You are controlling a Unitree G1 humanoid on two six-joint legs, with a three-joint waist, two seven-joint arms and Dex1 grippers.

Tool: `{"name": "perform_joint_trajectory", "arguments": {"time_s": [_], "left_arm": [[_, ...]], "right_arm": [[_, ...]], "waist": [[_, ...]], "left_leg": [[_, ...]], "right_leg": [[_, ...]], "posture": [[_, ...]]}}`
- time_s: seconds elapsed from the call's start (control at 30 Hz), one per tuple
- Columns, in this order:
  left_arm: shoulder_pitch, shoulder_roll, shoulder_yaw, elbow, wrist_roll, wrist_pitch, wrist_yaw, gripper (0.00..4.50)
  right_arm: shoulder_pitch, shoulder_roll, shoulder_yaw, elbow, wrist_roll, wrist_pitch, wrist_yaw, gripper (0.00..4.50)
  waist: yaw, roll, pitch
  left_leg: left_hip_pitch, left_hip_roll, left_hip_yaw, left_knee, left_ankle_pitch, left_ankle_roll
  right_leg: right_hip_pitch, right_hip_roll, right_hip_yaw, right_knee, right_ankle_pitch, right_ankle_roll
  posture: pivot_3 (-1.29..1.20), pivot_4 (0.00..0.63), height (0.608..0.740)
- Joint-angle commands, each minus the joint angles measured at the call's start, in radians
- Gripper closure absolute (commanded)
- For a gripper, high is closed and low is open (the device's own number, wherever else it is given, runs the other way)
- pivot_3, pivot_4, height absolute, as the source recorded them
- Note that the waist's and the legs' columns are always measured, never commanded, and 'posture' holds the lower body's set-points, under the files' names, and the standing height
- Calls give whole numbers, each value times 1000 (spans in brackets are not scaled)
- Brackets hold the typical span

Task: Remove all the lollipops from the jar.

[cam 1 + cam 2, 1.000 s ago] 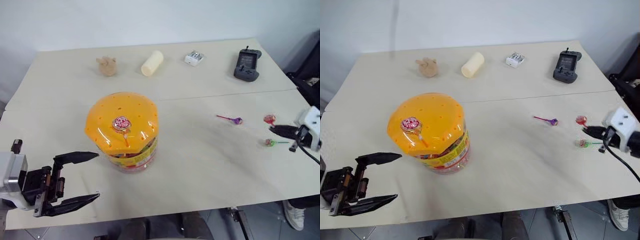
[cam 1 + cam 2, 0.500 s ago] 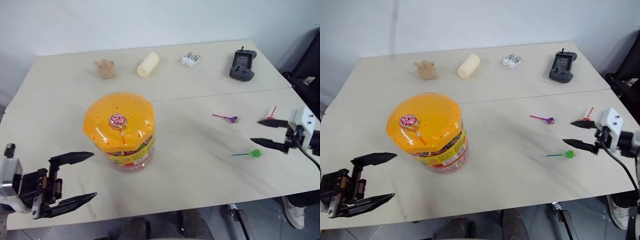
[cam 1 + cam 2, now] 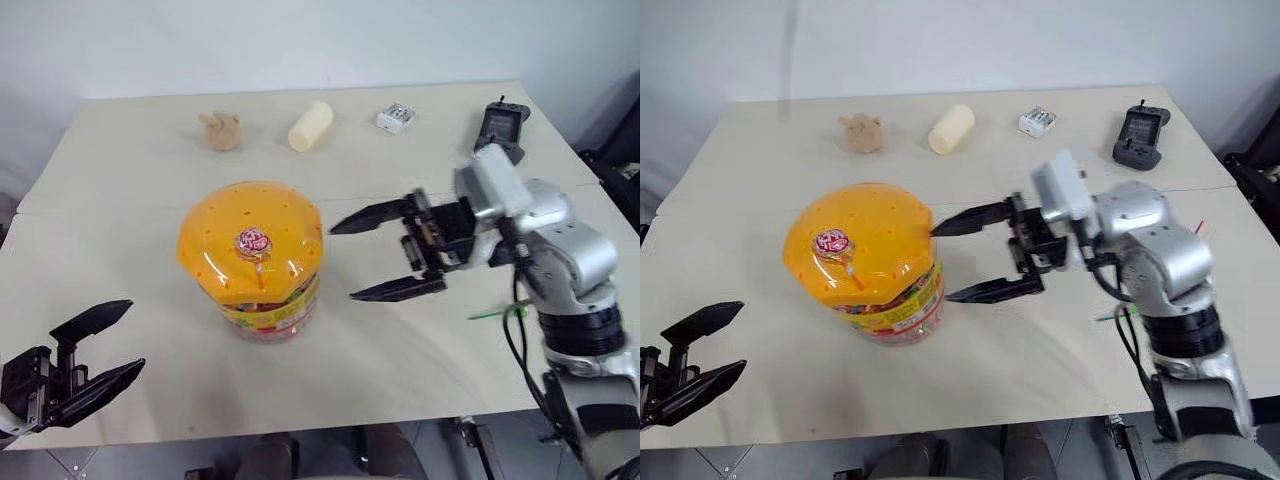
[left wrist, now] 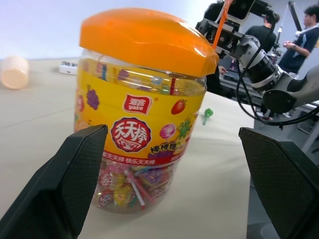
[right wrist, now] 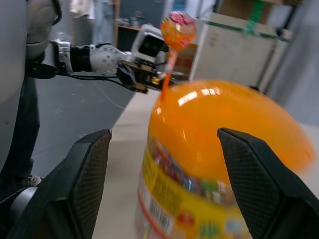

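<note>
The right gripper [image 3: 385,258], jaws wide and empty, was nearer the lollipop [image 3: 252,241] standing upright in the jar [image 3: 252,258] lid, at its three o'clock.

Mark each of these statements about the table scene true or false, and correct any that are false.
1. A lollipop stands upright in the orange lid of the jar. True.
2. The right gripper has its jaws shut on that lollipop. False: its jaws are open beside the jar, holding nothing.
3. The left gripper is open and clear of the jar. True.
4. The cream cylinder lies at the near edge of the table. False: it lies at the far side, between a small tan object and a white box.
5. The jar lies tipped on its side. False: it stands upright.
</note>
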Motion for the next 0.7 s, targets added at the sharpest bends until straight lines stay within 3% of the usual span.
{"name": "perform_joint_trajectory", "arguments": {"time_s": [0.03, 0.33, 0.43, 0.7], "left_arm": [[-20, 3, 13, -13, -20, -6, 19, 0], [-66, 18, 8, -5, -9, 3, 41, 0], [-76, 20, 9, -10, -16, 9, 48, 0], [-84, 30, 10, -27, -31, 28, 58, 0]], "right_arm": [[-50, 63, 53, -7, -43, -22, -17, 950], [-167, 184, 132, 27, -94, 74, -81, 950], [-178, 196, 136, 34, -95, 91, -73, 1527], [-185, 226, 126, 51, -86, 98, -58, 4225]], "waist": [[2, 0, 0], [-7, 0, 0], [-10, 0, 0], [-26, 0, 0]], "left_leg": [[0, 0, -1, 0, 0, 0], [-1, 1, -1, 0, 0, -1], [-1, 1, -1, 0, 0, -1], [-1, 1, -1, 0, 0, -1]], "right_leg": [[0, 0, -1, 0, 0, 0], [-2, -1, -6, 5, -1, -2], [-2, -1, -6, 5, -1, -3], [-3, -1, -6, 6, -1, -3]], "posture": [[0, 150, 740], [0, 150, 740], [0, 150, 740], [0, 150, 740]]}}
